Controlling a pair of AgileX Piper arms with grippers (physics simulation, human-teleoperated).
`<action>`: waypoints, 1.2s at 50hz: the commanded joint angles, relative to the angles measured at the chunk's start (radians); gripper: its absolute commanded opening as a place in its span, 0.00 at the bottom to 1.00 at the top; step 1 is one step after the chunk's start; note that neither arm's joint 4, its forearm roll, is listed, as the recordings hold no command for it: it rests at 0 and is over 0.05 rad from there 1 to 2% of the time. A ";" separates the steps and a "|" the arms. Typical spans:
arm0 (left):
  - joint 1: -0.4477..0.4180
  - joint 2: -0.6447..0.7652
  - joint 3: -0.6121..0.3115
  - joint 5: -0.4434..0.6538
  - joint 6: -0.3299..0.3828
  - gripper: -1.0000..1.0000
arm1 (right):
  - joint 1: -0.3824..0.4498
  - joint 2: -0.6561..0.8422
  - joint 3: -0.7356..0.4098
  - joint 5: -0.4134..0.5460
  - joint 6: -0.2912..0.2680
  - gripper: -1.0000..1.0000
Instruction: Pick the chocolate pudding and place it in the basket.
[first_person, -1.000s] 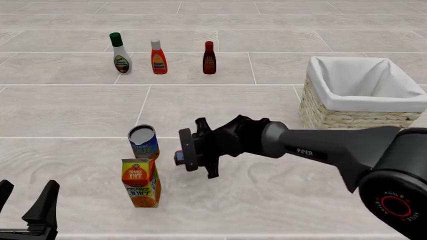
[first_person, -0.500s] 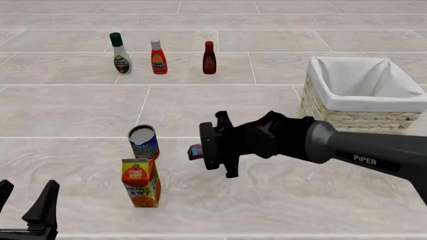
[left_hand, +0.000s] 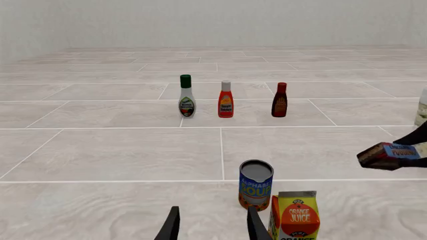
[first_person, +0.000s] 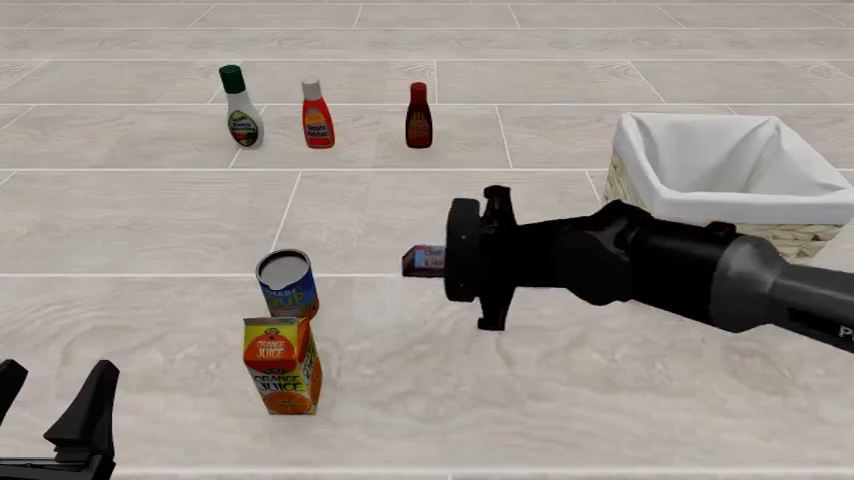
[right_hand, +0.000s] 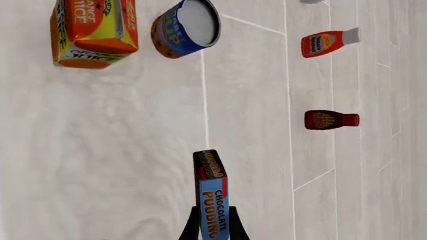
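Right hand (right_hand: 213, 231) clamped on the chocolate pudding (right_hand: 212, 195), raised above the surface. The basket (first_person: 667, 232) sits behind the hand's wrist; carry level, probably release over its lining. Left hand (left_hand: 212, 226) apart.

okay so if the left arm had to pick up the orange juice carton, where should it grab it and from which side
Probably across the two broad faces of the orange juice carton, around mid-height, coming from the near side where the left gripper sits open. It stands upright with flat sides; the blue soup can stands close behind it, so avoid the far side.

Three bottles (first_person: 318, 118), one can (first_person: 287, 283), one juice carton (first_person: 280, 365), one pudding box (first_person: 424, 260), one basket (first_person: 694, 236), two grippers (first_person: 54, 425).
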 joint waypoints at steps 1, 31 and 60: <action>0.000 -0.002 0.003 -0.003 -0.002 1.00 | -0.065 -0.073 0.004 -0.019 0.096 0.00; 0.000 -0.002 0.003 -0.003 -0.002 1.00 | -0.106 -0.280 -0.062 0.009 0.274 0.00; 0.000 -0.002 0.003 -0.002 -0.002 1.00 | -0.225 -0.308 -0.162 0.003 0.387 0.00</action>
